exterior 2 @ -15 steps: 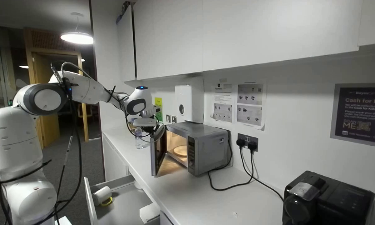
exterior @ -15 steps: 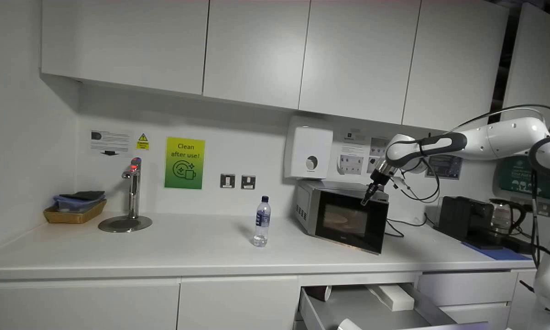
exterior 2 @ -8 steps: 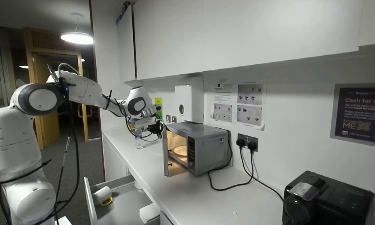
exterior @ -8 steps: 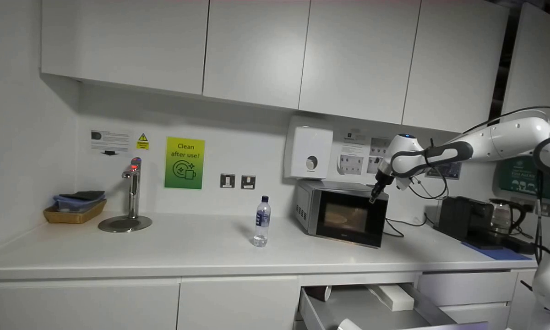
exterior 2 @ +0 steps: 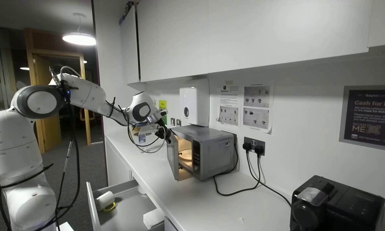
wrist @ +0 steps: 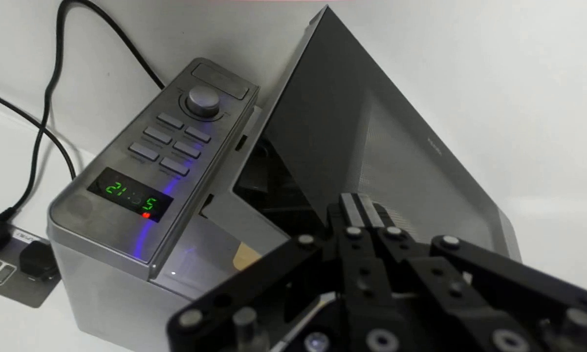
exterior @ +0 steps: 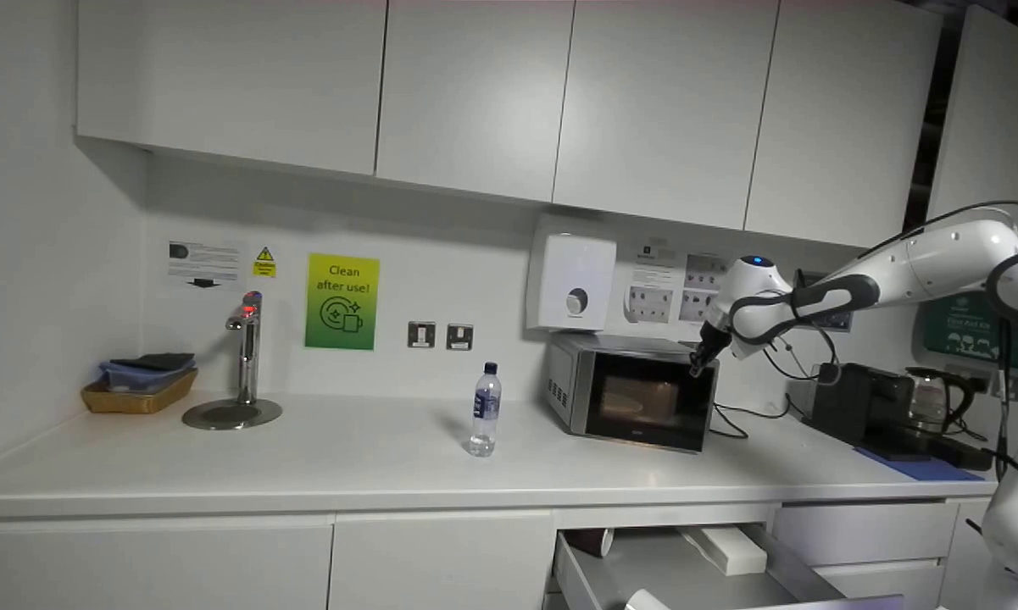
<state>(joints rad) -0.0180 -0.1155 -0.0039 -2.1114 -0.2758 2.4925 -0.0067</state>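
Swung further in over the last second, the door (exterior: 640, 402) of the microwave (exterior 2: 216, 157) now stands closer to the body, and the arm (exterior: 848, 292) has followed it toward the far side. From where I stand facing the counter (exterior: 305, 457), it hinges at the left, so its right edge is the one standing off. Up by the top of that right side, on the near, outer face, is the gripper (wrist: 361, 208), its fingers (wrist: 352, 212) pressed together with nothing between them. It looks to be pushing there, though I can't swear to the contact itself.

By my reckoning, most of the swing is done. What's left is the last stretch: a gap remains along the right edge, through which the turntable (exterior 2: 186, 155) shows in the lit inside, and dark catches (exterior 2: 180, 167) on the door's inner edge stand bare in it. The microwave sits on the counter, right of an upright bottle (exterior: 485, 411) and apart from it, its display (wrist: 130, 194) glowing green. Below, the drawer (exterior 2: 134, 205) is pulled out, with a white mug (exterior 2: 105, 199) lying on its side in it.
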